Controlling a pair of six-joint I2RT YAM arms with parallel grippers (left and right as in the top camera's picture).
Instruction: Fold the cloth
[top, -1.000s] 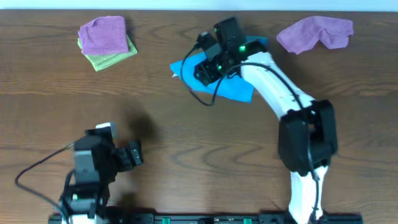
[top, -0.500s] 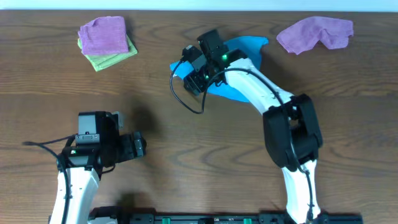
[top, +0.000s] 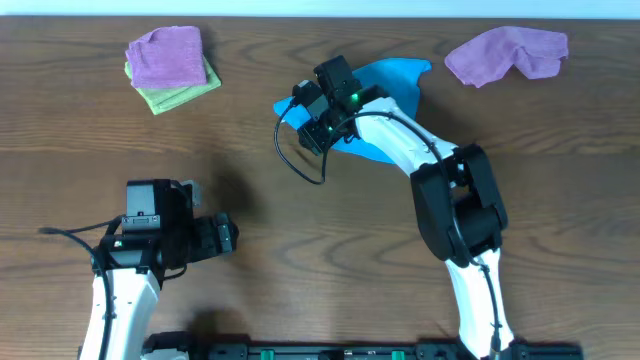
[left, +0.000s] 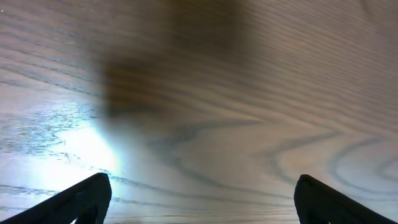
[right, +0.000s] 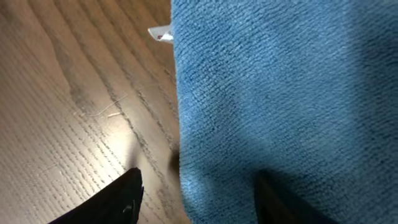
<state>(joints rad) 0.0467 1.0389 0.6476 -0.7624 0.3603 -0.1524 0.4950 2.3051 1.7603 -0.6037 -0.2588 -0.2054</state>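
The right gripper (right: 196, 199) has its jaws apart, holding nothing. In its wrist view one finger hangs over bare wood and the other over the blue cloth (right: 267, 93), so the jaws straddle the cloth's left edge, with a white tag (right: 160, 34) poking out at the far corner. From overhead, this gripper sits at the left end of the blue cloth, which lies roughly flat at the far middle of the table (top: 300, 250).

The step in hand looks like taking hold of that left edge to carry it over. To do it well, the gripper should come down so that one finger slides beneath the edge and pinches a single layer, not a bunch. It should then lift only enough to clear the cloth and draw the edge across to meet the right side squarely.

The left gripper (left: 199, 202) is also spread open and empty, low over bare wood at the near left, well apart from the cloth.

There are four cloths in all:
- the one blue cloth
- a crumpled purple cloth (top: 505, 52) at the far right
- a folded purple cloth (top: 165, 52) at the far left
- a green cloth (top: 180, 95) beneath the folded purple one

There are two arms.
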